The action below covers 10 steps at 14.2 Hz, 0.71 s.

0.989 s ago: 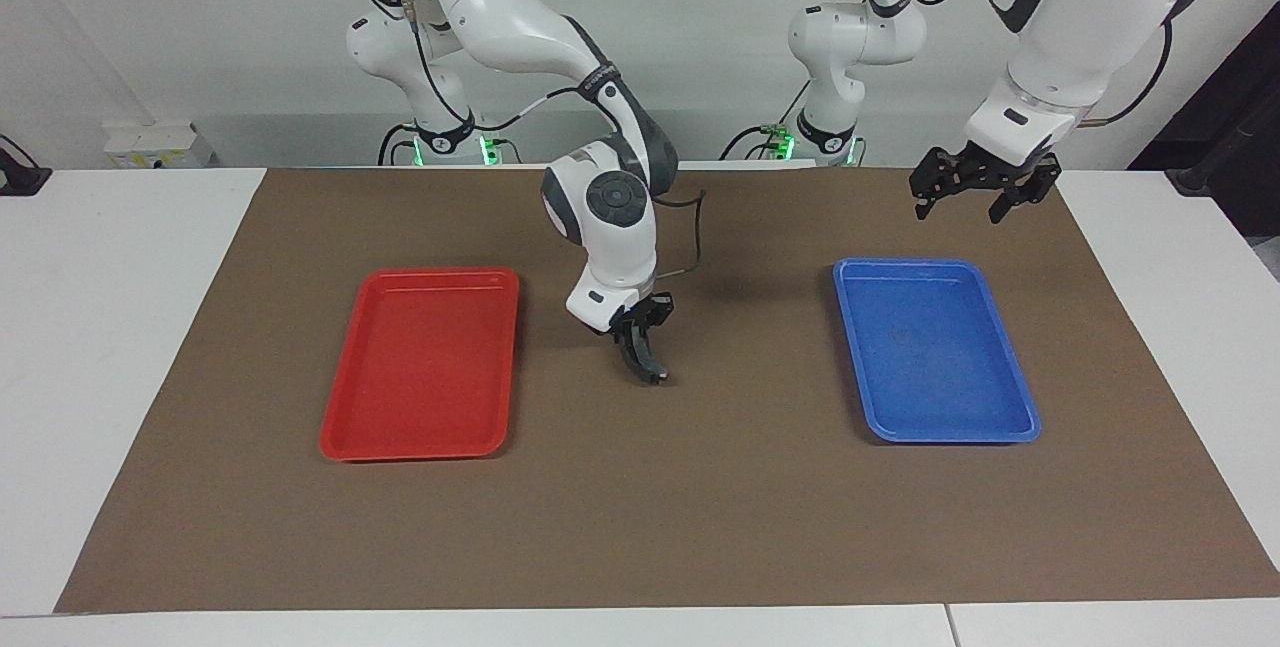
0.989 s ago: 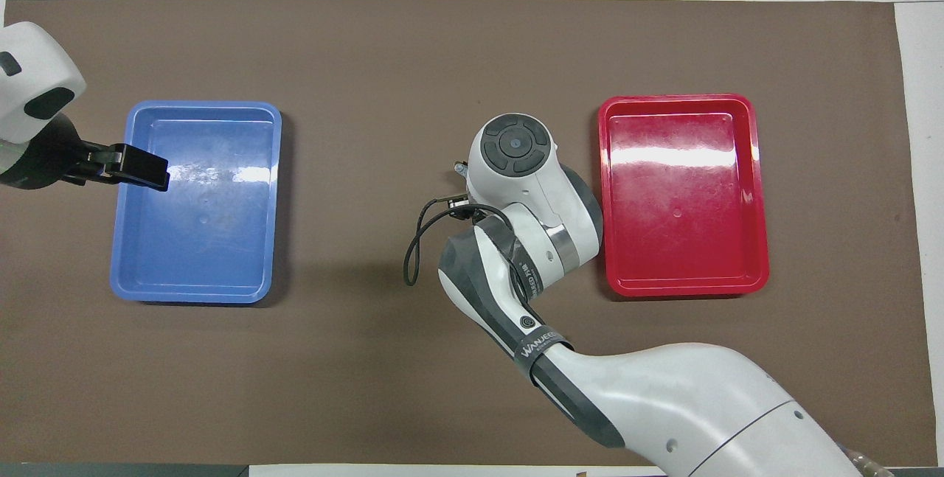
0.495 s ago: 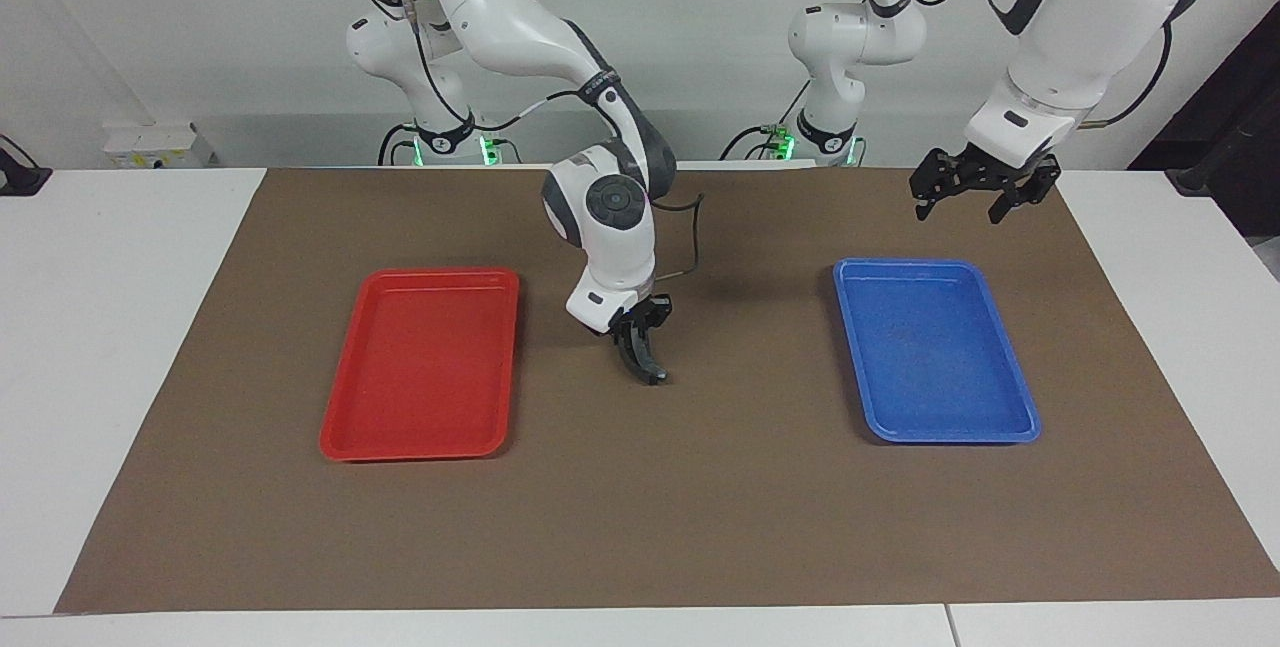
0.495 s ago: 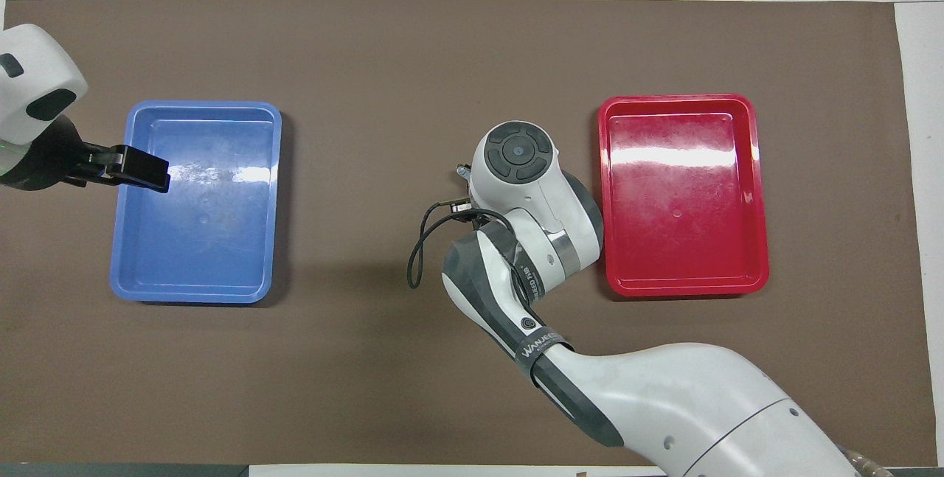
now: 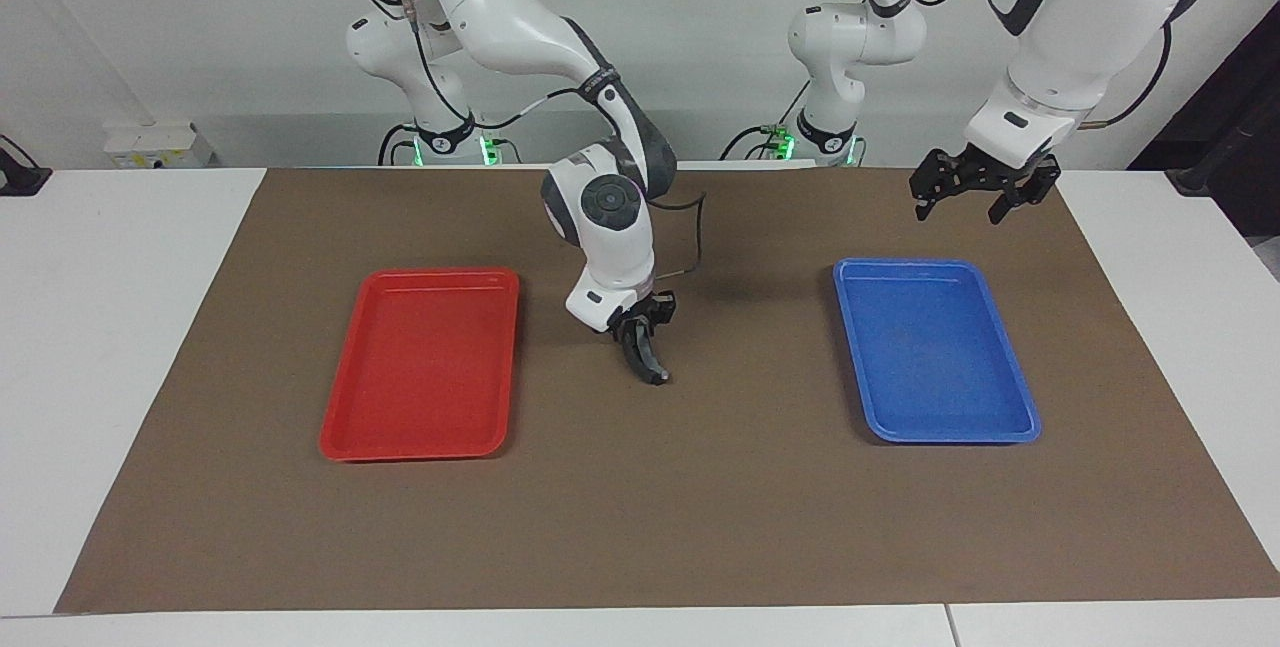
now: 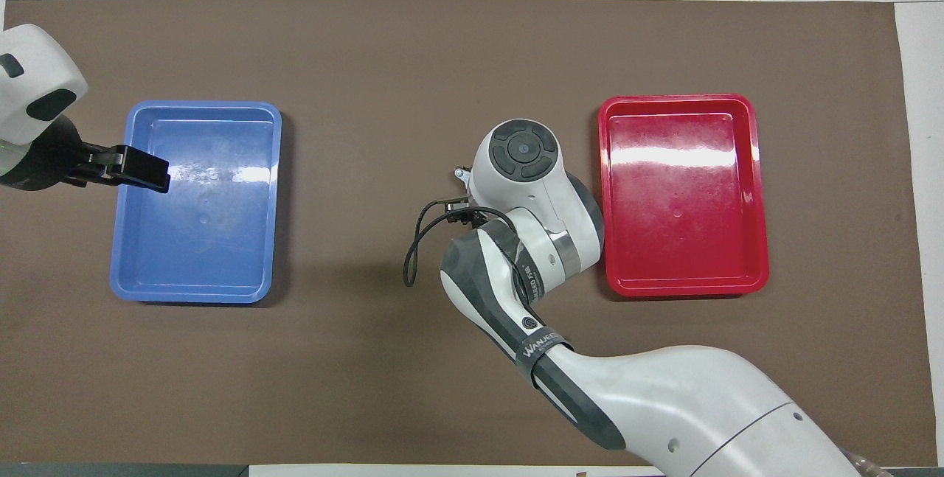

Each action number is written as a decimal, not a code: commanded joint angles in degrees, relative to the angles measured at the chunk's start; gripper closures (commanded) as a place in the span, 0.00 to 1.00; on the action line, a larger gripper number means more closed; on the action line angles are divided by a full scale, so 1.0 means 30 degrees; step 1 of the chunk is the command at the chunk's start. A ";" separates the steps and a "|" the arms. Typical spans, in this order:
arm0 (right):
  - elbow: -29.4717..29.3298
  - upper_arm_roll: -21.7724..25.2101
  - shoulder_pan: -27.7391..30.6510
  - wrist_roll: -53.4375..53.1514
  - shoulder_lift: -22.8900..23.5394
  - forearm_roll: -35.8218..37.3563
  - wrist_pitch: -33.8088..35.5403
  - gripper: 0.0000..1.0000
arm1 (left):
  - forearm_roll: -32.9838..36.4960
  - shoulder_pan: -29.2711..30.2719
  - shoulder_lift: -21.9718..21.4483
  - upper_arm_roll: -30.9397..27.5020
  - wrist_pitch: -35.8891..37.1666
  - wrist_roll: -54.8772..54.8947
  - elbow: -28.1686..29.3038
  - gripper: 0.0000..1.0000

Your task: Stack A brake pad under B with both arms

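Right gripper (image 5: 641,325) low between red tray (image 5: 345,419) and blue tray (image 5: 1012,379), setting curved pad (image 5: 645,359) on mat, grip unclear, short pad unseen; left gripper (image 5: 968,195) waits open; next, release cleanly.

Open mat (image 5: 640,507) between red tray (image 5: 425,362) and blue tray (image 5: 935,347), except right hand (image 5: 640,332)
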State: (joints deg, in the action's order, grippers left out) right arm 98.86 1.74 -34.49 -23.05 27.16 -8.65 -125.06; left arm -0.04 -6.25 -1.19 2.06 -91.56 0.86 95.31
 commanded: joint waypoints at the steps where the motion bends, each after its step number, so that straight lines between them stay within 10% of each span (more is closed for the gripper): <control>1: -0.0080 0.0064 0.0042 -0.0372 -0.0467 -0.0104 -0.0032 0.00 | -0.0309 0.0180 -0.0335 -0.0013 -0.0064 0.0213 0.0426 0.00; 10: -0.0229 0.0241 0.5134 0.0241 -0.5357 0.1857 0.5643 0.00 | -0.0309 0.0180 -0.0335 -0.0013 -0.0211 0.0329 0.0426 0.00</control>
State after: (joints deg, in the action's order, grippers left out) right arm 97.05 3.44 -22.34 -23.00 13.76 -4.78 -111.74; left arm -0.04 -6.25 -1.19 2.06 -91.58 0.86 95.39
